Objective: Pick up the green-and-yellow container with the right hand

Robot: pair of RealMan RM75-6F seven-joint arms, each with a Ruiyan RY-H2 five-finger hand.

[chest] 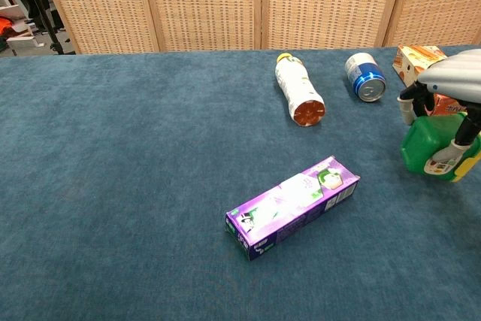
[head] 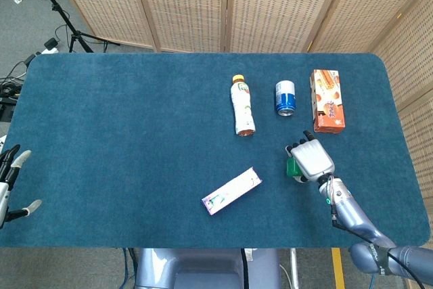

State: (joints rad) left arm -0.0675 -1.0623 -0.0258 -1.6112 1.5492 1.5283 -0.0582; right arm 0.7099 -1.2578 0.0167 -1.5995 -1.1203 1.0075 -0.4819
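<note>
Gripping the green-and-yellow container (chest: 427, 149), the right hand (head: 312, 159) holds it tilted.

On the table (head: 122, 120), bottle (head: 241, 105), can (head: 285, 97) and carton (head: 327, 100) line up behind the flat box (head: 231, 191).

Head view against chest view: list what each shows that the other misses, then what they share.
Only the head view shows the left hand, open at the table's left edge, the right forearm, and the tripod and cables on the floor beyond the table. Only the chest view shows the container's label and yellow part, and the bottle's brown base. Both show the right hand gripping the container, plus the can, orange box and purple box.
</note>
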